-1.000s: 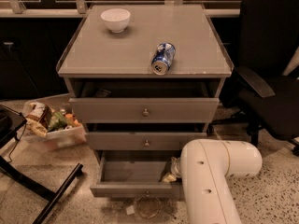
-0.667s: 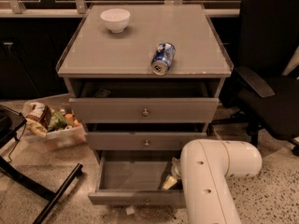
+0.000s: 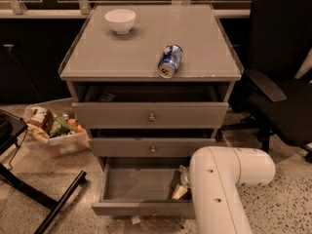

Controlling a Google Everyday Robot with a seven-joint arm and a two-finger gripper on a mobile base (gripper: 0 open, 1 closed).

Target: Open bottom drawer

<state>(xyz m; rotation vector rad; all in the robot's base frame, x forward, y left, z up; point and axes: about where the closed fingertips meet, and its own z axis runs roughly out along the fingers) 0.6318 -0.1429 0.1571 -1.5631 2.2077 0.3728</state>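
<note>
From where I stand the gripper (image 3: 182, 178) is low in the frame, tucked behind the bulky white arm (image 3: 222, 179) at the right inner side of the bottom drawer (image 3: 139, 184). So little of it shows that I cannot tell whether the jaws are spread or pressed together. It seems placed there, rather than at the knob (image 3: 153, 211), to drag the drawer outward. That drawer, at lower centre, stands well out, so the job looks nearly done. Up on the desk (image 3: 126, 52), a can (image 3: 170, 61) lies on its side and a bowl (image 3: 120, 20) sits near the back.
</note>
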